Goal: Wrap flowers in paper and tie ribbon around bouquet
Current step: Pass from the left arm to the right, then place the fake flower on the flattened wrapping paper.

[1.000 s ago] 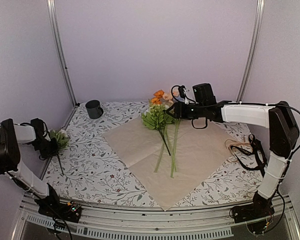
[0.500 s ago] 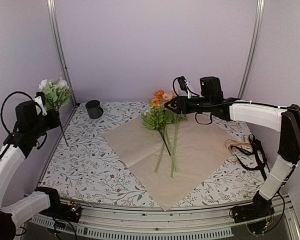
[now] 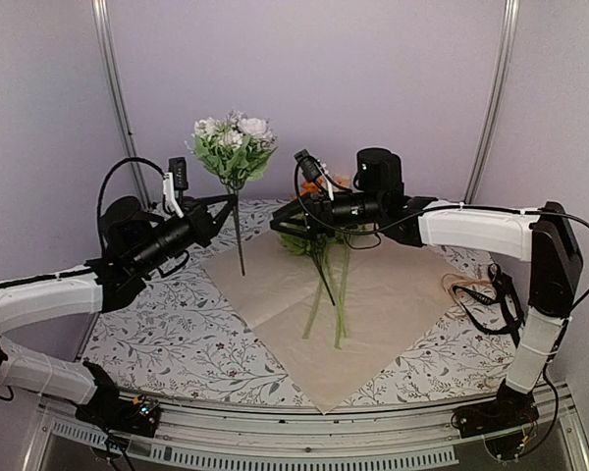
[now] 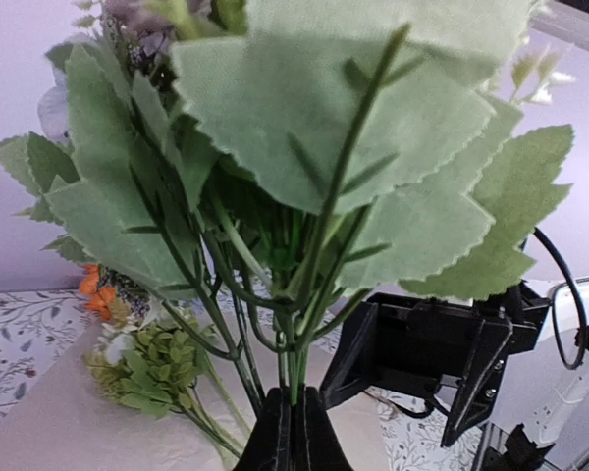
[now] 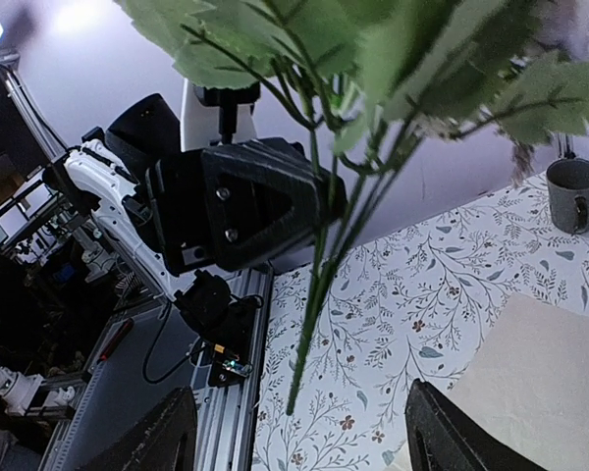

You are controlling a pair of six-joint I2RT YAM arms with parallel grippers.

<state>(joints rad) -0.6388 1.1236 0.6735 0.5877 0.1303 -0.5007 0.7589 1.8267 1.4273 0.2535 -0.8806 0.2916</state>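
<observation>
- Flowers with orange and peach blooms, green leaves and long green stems [image 3: 299, 243] lie on the large pale tan sheet of paper [image 3: 393, 314], blooms toward the far wall.
- Separate sprig of white blooms and serrated green leaves [image 3: 234, 142] stands upright in the air over the paper's left part. The left jaws are clenched on its stems just below the leaves.
- Right jaws are released, spread wide and empty, and hover high above the lying flowers' leaves, facing the raised sprig.
- Long flat black ribbon [image 3: 479, 316] lies on the floral-patterned counter [image 3: 177, 334] right of the paper, beside a thin tan cord [image 3: 466, 283].
</observation>
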